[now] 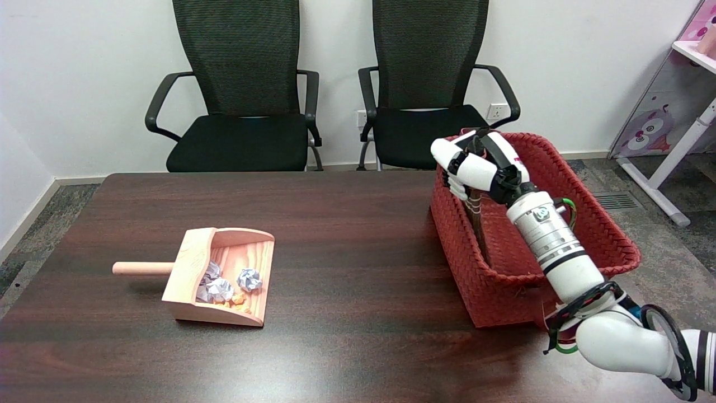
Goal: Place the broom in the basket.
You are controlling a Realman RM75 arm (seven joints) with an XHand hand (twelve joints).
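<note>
The fingers of the right hand curl down over the top of the one broom, though whether they actually clamp it cannot be told. The broom stands nearly upright inside the one red woven basket, against its left wall. The basket sits at the right end of the dark wooden table. Well apart to the left lies one wooden dustpan holding about three crumpled paper balls. Two black office chairs stand behind the table.

Two black mesh office chairs stand against a white wall, grey carpet below.
</note>
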